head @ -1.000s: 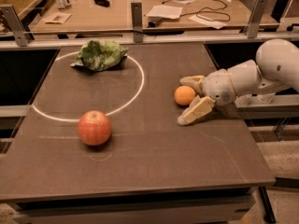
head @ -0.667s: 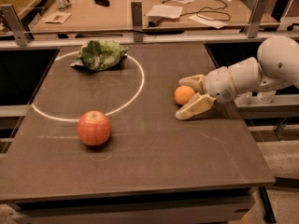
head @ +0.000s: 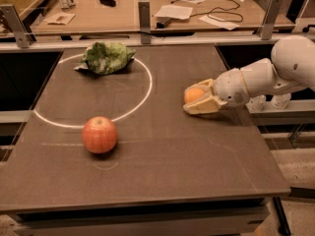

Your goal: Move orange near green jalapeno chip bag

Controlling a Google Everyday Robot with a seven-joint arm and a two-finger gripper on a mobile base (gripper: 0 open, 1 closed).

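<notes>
The small orange (head: 192,95) sits at the right side of the dark table (head: 162,171), between the two cream fingers of my gripper (head: 199,98). The gripper reaches in from the right on a white arm (head: 275,73), and its fingers press against the orange from the back and the front, close to the tabletop. The green jalapeno chip bag (head: 106,57) lies crumpled at the far left of the table, well apart from the orange.
A larger red-orange apple (head: 99,134) stands front left, just outside a white circle line (head: 142,100) painted on the table. Behind a rail with metal posts (head: 144,14) is a desk with papers and cables. The table's right edge is close under the arm.
The gripper's fingers, spread wide on either side of the orange before, have closed in on it. The front finger has swung in against the fruit.
</notes>
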